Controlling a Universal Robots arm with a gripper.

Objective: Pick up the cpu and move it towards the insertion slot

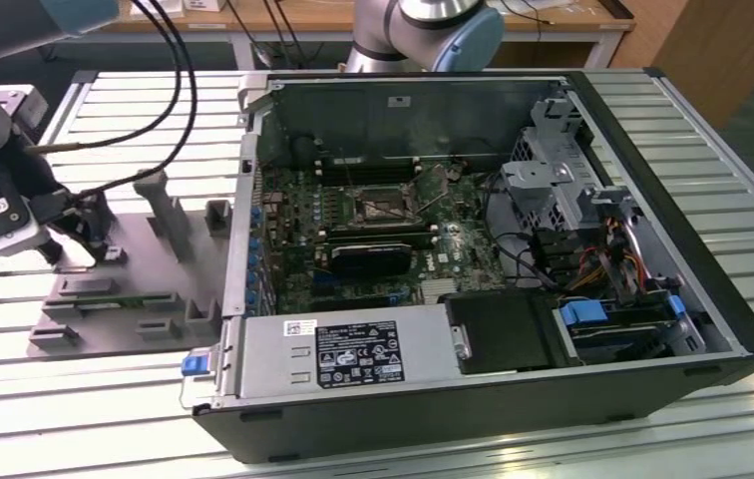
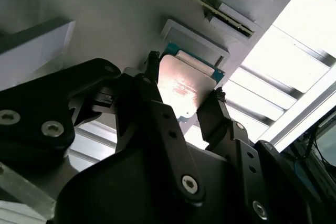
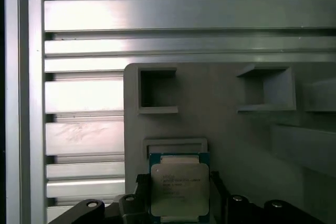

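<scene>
The cpu (image 3: 178, 190) is a flat square chip with a silver top and a thin blue-green rim. In both wrist views it sits between my black fingers (image 2: 152, 72), which press on two opposite edges. My gripper (image 2: 185, 80) is shut on the cpu (image 2: 184, 85), right by a shallow grey nest (image 3: 176, 144) on the fixture plate. In the exterior view my gripper (image 1: 65, 254) hangs over that plate at the exterior view's left, outside the computer case. The insertion slot (image 1: 374, 203), a silver-framed square socket, lies on the motherboard inside the case, well to the exterior view's right of my gripper.
The grey fixture plate (image 1: 151, 294) carries upright blocks (image 1: 165, 210) and square pockets (image 3: 157, 90). The case's metal side wall (image 1: 237, 200) stands between plate and motherboard. A black finned block (image 1: 370, 257) and a power supply (image 1: 337, 354) sit near the socket. Cables (image 1: 165, 90) trail from the arm.
</scene>
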